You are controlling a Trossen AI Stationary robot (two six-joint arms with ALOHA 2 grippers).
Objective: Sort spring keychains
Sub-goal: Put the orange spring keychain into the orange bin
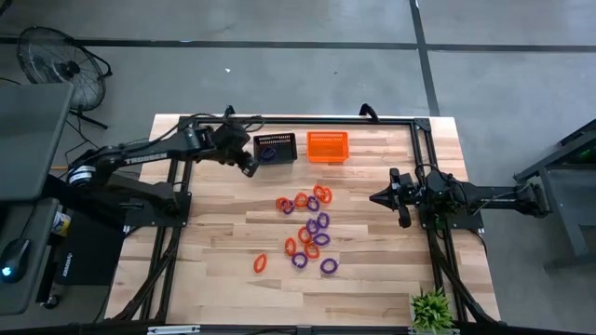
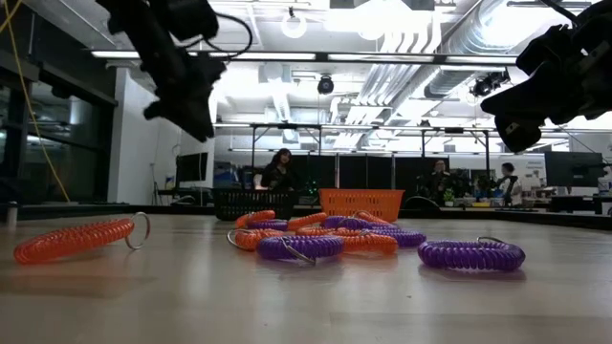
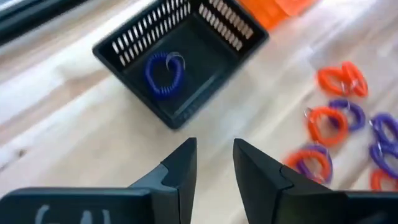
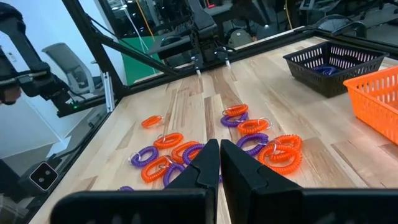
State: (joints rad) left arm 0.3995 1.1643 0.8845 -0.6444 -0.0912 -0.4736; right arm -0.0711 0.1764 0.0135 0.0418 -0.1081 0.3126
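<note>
One purple spring keychain (image 3: 165, 73) already lies on the floor of the black mesh basket (image 3: 140, 37), ahead of your left gripper (image 3: 214, 163) and just beyond its fingertips. Those jaws stand partly apart with nothing between them, so judge the drop as done. The remaining spring keychains (image 1: 307, 231), purple and orange mixed, are scattered on the wooden table (image 1: 214, 261) well away from the left jaws, on the side away from the baskets and toward the table's middle. The orange mesh basket (image 1: 327, 147) sits just beside the black one.

For the next pick, lift clear of the black basket's rim before you swing across to the scatter. Choose a coil that lies apart from its neighbours rather than one in the overlapping cluster, where orange and purple loops touch and one may drag another along. Open the jaws wider before you descend, straddle one side of the coil, not the metal ring, and close only once the tips are near the wood. Purple looks to belong in the black basket; orange presumably goes in the orange one.

Your right gripper (image 4: 219, 163) waits above the table's right side, jaws pressed together and empty, with the scatter ahead of them.
</note>
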